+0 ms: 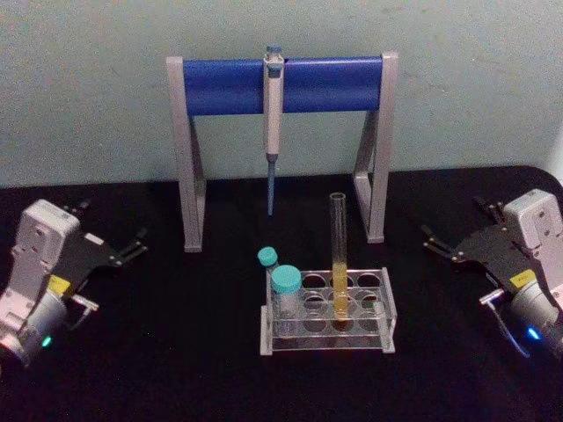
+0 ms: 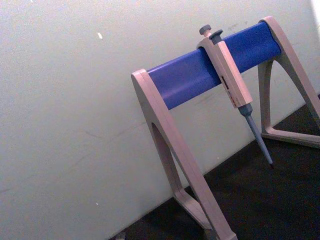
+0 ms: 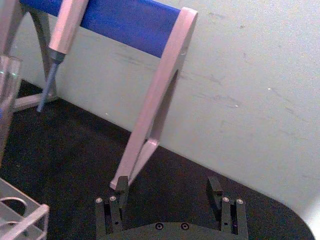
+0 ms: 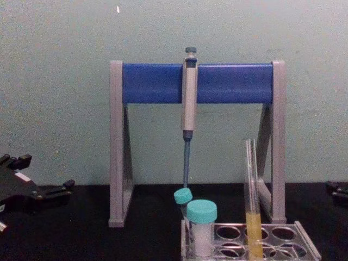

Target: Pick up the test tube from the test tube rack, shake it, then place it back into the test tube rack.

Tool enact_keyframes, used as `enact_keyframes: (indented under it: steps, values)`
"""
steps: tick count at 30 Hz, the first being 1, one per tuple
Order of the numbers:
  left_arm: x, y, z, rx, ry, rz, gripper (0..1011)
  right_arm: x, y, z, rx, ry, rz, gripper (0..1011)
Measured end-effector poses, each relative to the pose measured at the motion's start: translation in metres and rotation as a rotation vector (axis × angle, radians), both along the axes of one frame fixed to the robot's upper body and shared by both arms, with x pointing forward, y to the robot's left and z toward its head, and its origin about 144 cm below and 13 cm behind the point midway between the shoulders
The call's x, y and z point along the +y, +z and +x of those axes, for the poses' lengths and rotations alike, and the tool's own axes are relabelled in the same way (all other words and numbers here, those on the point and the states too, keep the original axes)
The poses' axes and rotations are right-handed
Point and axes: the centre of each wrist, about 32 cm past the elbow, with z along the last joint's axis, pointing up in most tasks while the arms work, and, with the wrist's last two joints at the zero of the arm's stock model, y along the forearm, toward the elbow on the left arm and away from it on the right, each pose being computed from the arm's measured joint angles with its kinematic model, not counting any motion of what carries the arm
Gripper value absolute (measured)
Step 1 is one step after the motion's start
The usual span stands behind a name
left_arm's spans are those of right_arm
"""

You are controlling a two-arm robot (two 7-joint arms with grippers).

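Observation:
The test tube (image 1: 339,255) stands upright in a middle hole of the test tube rack (image 1: 383,327), yellow-orange liquid filling its lower part. From the chest the test tube (image 4: 251,179) rises from the test tube rack (image 4: 304,247) at lower right. My left gripper (image 1: 110,227) is held above the black table far to the left, open and holding nothing; it also appears as the left gripper (image 4: 43,173) at the chest view's left edge. My right gripper (image 1: 453,227) lies far to the right, open and apart from the rack. In the right wrist view its fingers (image 3: 120,195) stand wide apart.
Behind the rack stands a tall grey stand with a blue crossbar (image 1: 229,86), and a grey-blue pipette (image 1: 273,132) hangs from it. Two teal-capped vials (image 1: 286,286) sit at the rack's left end. Bare black table lies between each gripper and the rack.

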Motion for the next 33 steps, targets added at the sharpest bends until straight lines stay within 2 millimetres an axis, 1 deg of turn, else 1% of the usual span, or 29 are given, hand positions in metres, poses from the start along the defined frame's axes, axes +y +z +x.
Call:
enact_keyframes:
  steps: [6, 18, 23, 33]
  values:
    - [0.0, 0.0, 0.0, 0.0, 0.0, 0.0, 1010, 0.007, 0.002, -0.004, 0.023, 0.04, 0.038, 1000]
    - [0.0, 0.0, 0.0, 0.0, 0.0, 0.0, 1010, 0.027, 0.01, -0.01, 0.086, 0.168, 0.163, 1000]
    - [0.0, 0.0, 0.0, 0.0, 0.0, 0.0, 1010, 0.031, 0.014, -0.01, 0.12, 0.213, 0.195, 1000]
    - [0.0, 0.0, 0.0, 0.0, 0.0, 0.0, 1010, 0.034, 0.027, -0.001, 0.182, 0.31, 0.219, 1000]
